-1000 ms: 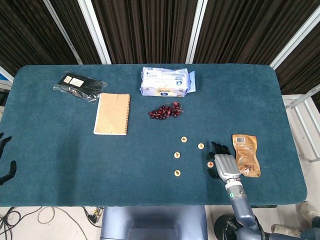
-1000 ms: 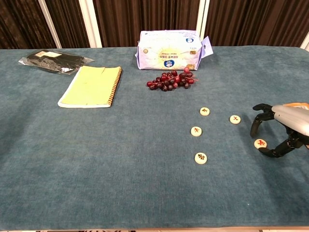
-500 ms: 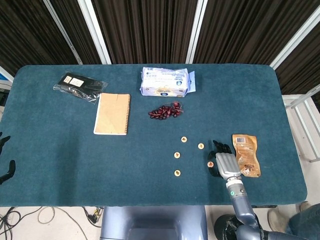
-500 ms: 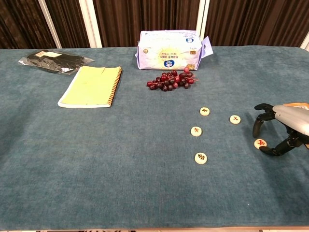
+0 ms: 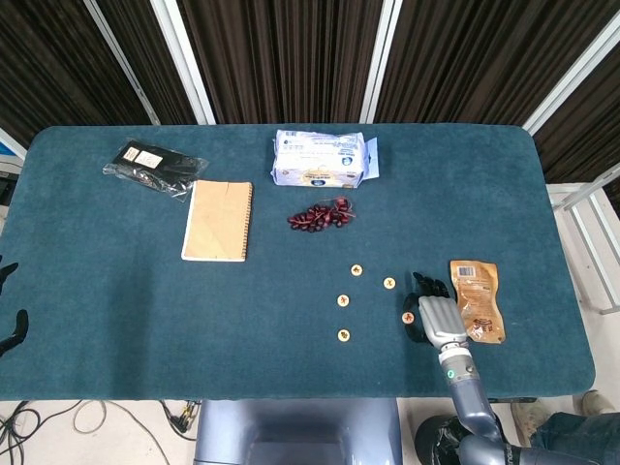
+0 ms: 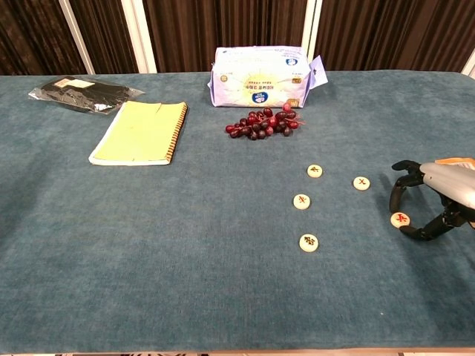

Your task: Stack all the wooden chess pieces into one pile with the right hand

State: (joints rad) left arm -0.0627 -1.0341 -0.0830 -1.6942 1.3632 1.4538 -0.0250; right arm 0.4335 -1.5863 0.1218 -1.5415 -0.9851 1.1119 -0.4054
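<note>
Since a second ago my right robot hand (image 6: 434,200) has slid a little to the right, and the chess piece with the red mark (image 6: 400,219) now shows clear beside it. On the teal worktop (image 5: 116,291) lie, far side first, a white packet of tissues (image 6: 260,76), a black pouch in clear wrap (image 6: 78,91), a spiral notebook, a bunch of dark grapes (image 6: 263,124) and a brown snack packet. My right robot hand arches over the near right part of the worktop, fingers spread and curved down around the red-marked piece, grasping nothing. My left robot hand (image 5: 10,325) barely shows at the edge; I cannot tell its state. Four more wooden chess pieces lie flat and apart: one (image 6: 361,183) near my hand, then (image 6: 315,171), (image 6: 301,201) and (image 6: 309,242).
</note>
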